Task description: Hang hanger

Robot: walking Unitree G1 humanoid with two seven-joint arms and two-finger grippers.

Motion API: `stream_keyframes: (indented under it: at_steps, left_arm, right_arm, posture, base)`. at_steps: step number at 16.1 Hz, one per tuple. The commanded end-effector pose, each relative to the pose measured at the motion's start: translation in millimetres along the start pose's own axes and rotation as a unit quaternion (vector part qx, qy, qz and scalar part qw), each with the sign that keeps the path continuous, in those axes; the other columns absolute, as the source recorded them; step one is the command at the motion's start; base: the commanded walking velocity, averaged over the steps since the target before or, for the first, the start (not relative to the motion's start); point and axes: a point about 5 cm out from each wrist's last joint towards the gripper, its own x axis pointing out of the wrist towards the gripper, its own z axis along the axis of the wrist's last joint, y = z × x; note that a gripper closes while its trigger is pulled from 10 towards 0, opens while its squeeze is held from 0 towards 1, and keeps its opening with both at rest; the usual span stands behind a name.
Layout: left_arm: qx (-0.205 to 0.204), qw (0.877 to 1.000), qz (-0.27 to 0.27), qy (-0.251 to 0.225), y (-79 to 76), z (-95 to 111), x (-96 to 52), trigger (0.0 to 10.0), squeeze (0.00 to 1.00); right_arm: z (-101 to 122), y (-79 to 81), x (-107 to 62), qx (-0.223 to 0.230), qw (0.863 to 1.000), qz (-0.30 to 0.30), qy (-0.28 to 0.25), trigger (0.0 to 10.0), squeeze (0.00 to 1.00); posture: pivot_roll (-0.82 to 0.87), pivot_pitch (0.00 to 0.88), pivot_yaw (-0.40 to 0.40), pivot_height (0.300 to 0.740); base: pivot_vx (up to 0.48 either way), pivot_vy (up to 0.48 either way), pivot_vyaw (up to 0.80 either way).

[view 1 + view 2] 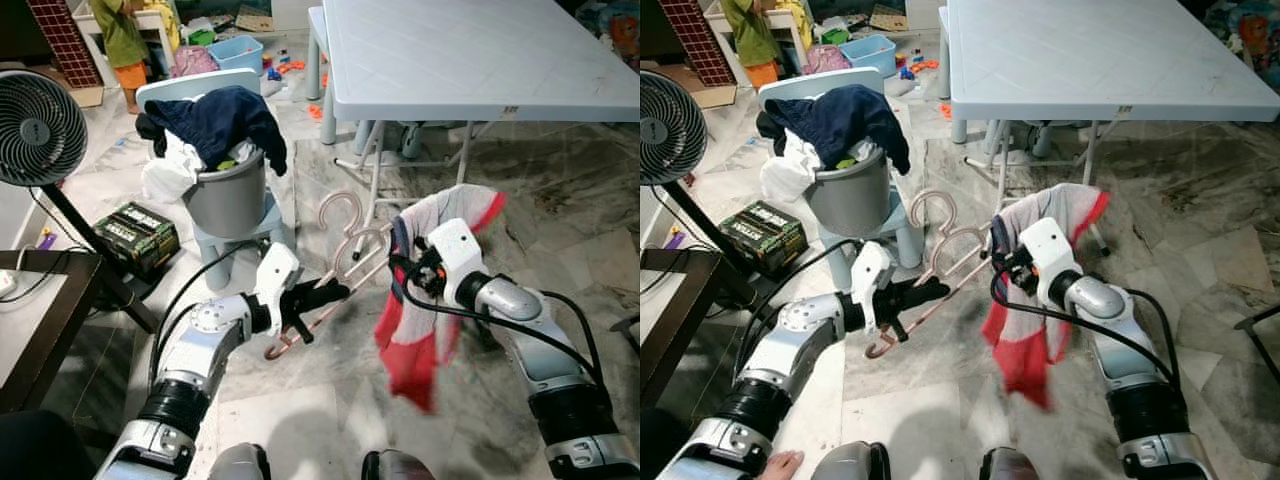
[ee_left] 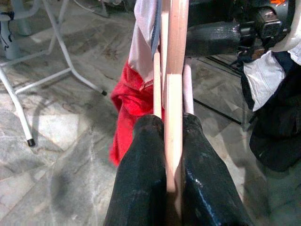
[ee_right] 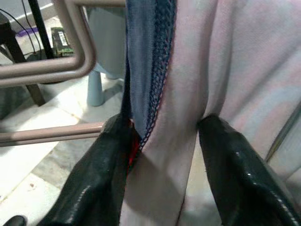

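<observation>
The left gripper [image 1: 322, 295] is clenching the pink hangers [image 1: 345, 250], hooks pointing away from it; the right gripper [image 1: 405, 262], beside them, is grasping the red-and-white garment [image 1: 420, 340]. Threading calls for steady hangers. Beyond the grippers, the laundry bucket [image 1: 228, 195] and desk [image 1: 470, 55] are clear of the approach.

Left gripper [image 1: 322, 296] clamps hangers [image 1: 345, 250], garment [image 1: 430, 290] in right gripper [image 1: 402, 262] just right. Laundry bucket [image 1: 228, 195] on stool behind-left, fan [image 1: 35, 128] far left, table [image 1: 470, 55] behind.
</observation>
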Motion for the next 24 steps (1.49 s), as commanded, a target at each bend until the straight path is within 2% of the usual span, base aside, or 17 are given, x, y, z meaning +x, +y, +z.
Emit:
stream_keyframes:
  at_steps: [1, 2, 5, 7, 10, 13, 16, 18, 20, 24]
  left_arm:
    - [0.015, 1.000, -0.009, -0.014, -1.8, 9, 1.2, 0.0, 0.00]
    - [0.013, 1.000, -0.015, -0.015, -3.2, 9, 2.2, 0.0, 0.00]
    - [0.014, 1.000, -0.018, -0.013, -4.6, 9, 2.0, 0.0, 0.00]
    - [0.015, 1.000, -0.020, -0.011, -4.7, 9, 0.1, 0.0, 0.00]
    - [0.012, 1.000, -0.027, -0.010, -7.1, 9, 0.6, 0.0, 0.00]
    - [0.012, 0.999, -0.032, -0.009, -9.5, 9, 1.5, 0.0, 0.00]
    - [0.014, 0.999, -0.030, -0.006, -8.5, 8, 0.1, 0.0, 0.00]
    - [0.016, 1.000, -0.025, -0.004, -6.9, 7, -0.4, 0.0, 0.00]
    - [0.020, 1.000, -0.015, -0.001, -4.7, 6, -1.7, 0.0, 0.00]
    - [0.048, 0.997, 0.032, 0.049, 7.5, -5, -8.1, 0.0, 0.00]
  right_arm:
    - [-4, -1.2, 1.1, 0.002, 1.000, -0.010, 0.010, 10.0, 0.58]
    - [-7, 0.5, 3.3, 0.010, 1.000, -0.016, 0.018, 0.0, 0.00]
    - [-5, 1.8, 7.9, 0.021, 0.999, -0.038, 0.012, 0.0, 0.00]
    - [-8, -11.5, 5.8, 0.028, 0.996, -0.081, 0.016, 0.0, 0.00]
    - [-14, -27.7, 2.5, 0.075, 0.986, -0.150, 0.018, 0.0, 0.00]
    - [-18, -32.1, 2.2, 0.112, 0.977, -0.182, 0.012, 0.0, 0.00]
    - [-11, -40.3, -0.2, 0.139, 0.967, -0.212, -0.020, 0.0, 0.00]
    - [-2, -49.3, -4.8, 0.152, 0.957, -0.241, -0.050, 0.0, 0.00]
    - [6, -60.8, -13.8, 0.173, 0.941, -0.279, -0.082, 0.0, 0.00]
    - [32, -79.3, -30.7, 0.172, 0.912, -0.338, -0.155, 0.0, 0.00]
  posture:
    - [-0.02, 0.072, -0.002, 0.740]
    - [-0.02, 0.073, -0.001, 0.740]
    - [-0.01, 0.073, -0.001, 0.740]
    - [-0.01, 0.073, -0.001, 0.740]
    - [-0.01, 0.072, -0.002, 0.740]
    - [-0.01, 0.072, -0.002, 0.740]
    - [-0.01, 0.072, -0.002, 0.740]
    - [-0.01, 0.067, -0.004, 0.740]
    - [-0.01, 0.067, -0.004, 0.740]
    - [-0.01, 0.059, -0.002, 0.740]
  base:
    - [0.000, 0.000, 0.00]
    - [0.000, 0.000, 0.00]
    - [0.000, 0.000, 0.00]
    - [0.000, 0.000, 0.00]
    - [0.000, 0.000, 0.00]
    - [0.000, 0.000, 0.00]
    - [0.000, 0.000, 0.00]
    - [0.000, 0.000, 0.00]
    - [0.000, 0.000, 0.00]
    - [0.000, 0.000, 0.00]
